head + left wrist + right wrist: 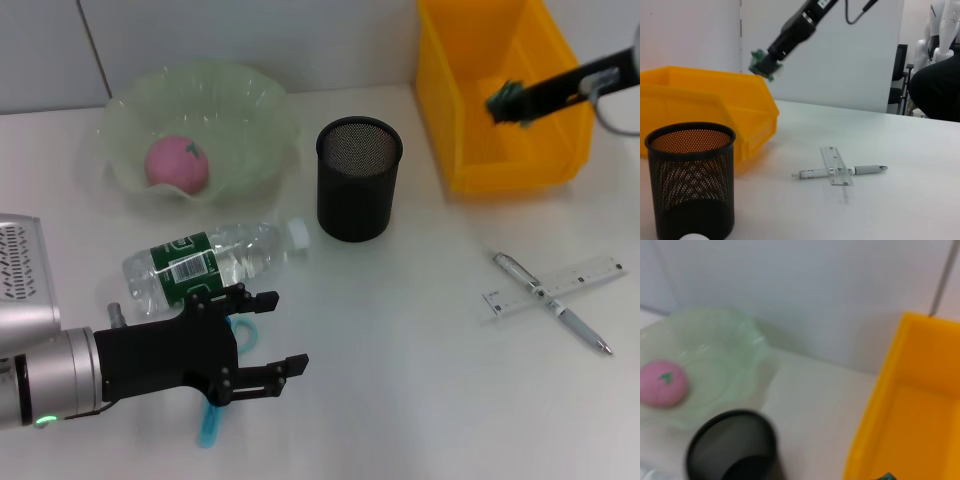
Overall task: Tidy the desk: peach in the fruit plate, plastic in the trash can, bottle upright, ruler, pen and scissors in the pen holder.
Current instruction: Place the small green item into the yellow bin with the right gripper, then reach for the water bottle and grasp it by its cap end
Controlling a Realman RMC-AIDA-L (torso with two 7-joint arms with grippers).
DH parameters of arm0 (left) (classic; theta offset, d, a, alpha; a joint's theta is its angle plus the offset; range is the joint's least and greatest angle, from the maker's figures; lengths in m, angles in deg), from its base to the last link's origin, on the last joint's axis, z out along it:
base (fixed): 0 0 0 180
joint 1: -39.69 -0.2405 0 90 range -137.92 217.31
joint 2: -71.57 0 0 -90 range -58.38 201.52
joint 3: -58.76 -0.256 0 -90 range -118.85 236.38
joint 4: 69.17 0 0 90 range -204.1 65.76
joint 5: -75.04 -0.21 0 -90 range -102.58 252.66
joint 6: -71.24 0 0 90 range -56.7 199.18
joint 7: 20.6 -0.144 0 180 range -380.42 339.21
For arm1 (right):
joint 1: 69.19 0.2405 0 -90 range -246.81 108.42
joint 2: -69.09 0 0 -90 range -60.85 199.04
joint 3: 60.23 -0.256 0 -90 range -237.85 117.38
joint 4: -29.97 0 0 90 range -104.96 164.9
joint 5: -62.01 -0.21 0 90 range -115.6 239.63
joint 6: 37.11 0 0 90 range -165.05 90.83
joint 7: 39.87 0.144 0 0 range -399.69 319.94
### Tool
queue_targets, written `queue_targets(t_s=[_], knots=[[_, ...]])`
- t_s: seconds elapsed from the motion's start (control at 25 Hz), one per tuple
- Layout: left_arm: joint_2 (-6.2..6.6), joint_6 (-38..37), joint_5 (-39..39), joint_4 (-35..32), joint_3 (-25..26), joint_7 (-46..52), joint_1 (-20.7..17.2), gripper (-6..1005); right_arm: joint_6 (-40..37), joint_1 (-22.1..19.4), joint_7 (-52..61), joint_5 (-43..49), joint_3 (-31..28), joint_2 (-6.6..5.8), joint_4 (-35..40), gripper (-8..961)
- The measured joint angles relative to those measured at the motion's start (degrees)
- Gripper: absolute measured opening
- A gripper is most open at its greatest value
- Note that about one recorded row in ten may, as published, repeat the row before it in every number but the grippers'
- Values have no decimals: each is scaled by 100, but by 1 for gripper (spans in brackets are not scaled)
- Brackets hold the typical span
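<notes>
The green plastic scrap [503, 101] hangs over the yellow trash bin [470, 150], pinched in the closed right gripper [512, 103]; released off-centre, it could catch the rim and drop outside. The peach [178, 163] already sits in the fruit plate [130, 110]. The bottle [205, 262] lies on its side near the pen holder [358, 180]. The left gripper [268, 336], fingers spread wide, hovers above the blue scissors [212, 418]; a descent might nudge the bottle into rolling. Pen [552, 303] and ruler [555, 287] lie crossed, touching, so lifting one may drag the other.

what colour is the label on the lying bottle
Green, with a white barcode patch, on the bottle; clearest in the head view.
</notes>
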Motion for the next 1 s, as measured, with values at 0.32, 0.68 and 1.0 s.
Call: queue_targets(t_s=[0.32,0.68,1.0], knots=[[-6,-18,-2,0,0,22,12,774,1318,162,-211,619,-76,-22,-767,306],[-6,-19,-20,0,0,67,52,772,2336,565,-218,1077,-57,-23,-1951,284],[3,-21,-20,0,1,77,52,771,2414,625,-327,1057,-53,-33,-2083,586]])
